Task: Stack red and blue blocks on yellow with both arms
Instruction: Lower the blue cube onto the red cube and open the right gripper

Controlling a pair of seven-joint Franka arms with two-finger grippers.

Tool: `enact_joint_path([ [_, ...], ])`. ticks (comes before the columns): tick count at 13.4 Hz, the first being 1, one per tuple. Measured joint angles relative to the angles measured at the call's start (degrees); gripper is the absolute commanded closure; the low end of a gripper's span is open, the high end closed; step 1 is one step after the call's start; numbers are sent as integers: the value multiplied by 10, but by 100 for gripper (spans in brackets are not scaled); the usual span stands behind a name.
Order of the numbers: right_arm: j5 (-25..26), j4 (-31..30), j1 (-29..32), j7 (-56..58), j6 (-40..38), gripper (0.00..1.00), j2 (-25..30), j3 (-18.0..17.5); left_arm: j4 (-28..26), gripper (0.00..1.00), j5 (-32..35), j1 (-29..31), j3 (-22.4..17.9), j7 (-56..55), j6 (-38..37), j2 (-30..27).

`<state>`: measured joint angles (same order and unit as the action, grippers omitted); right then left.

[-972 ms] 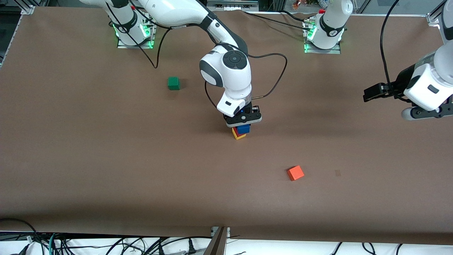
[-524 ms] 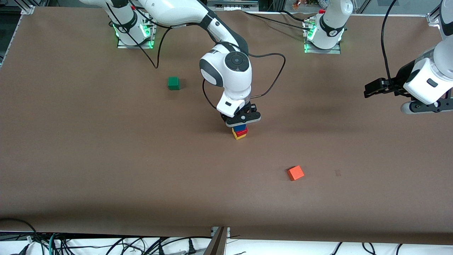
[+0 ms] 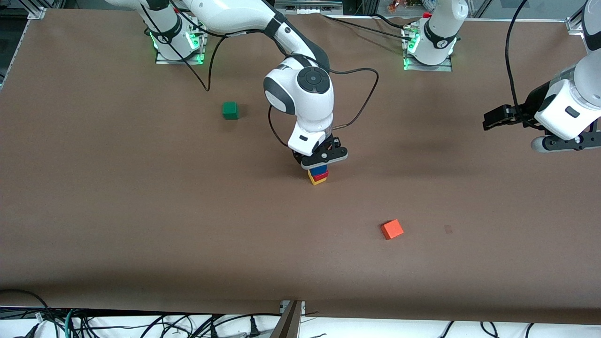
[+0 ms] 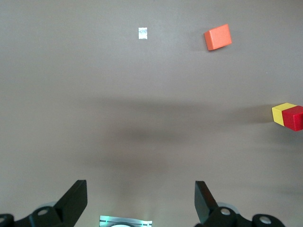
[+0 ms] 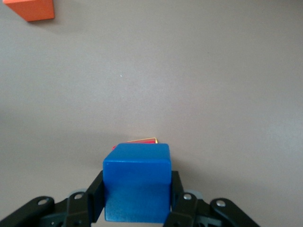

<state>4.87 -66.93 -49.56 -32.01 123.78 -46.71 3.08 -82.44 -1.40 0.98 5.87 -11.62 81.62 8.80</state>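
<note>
Five cubes: one blue cube (image 3: 319,169), red cube (image 3: 321,176), yellow cube (image 3: 314,180), green cube (image 3: 230,110), orange cube (image 3: 391,229).

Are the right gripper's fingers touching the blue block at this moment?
Touching. In the right wrist view the right gripper has both fingers pressed flat against the sides of the blue block, with no gap showing on either side.
</note>
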Motion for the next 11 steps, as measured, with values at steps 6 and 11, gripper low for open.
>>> enact_joint_path([
  [6,0,2,12,61,0,45,0,0,0,0,0,0,0,0,1,0],
  [11,-7,3,12,61,1,45,0,-1,0,0,0,0,0,0,1,0],
])
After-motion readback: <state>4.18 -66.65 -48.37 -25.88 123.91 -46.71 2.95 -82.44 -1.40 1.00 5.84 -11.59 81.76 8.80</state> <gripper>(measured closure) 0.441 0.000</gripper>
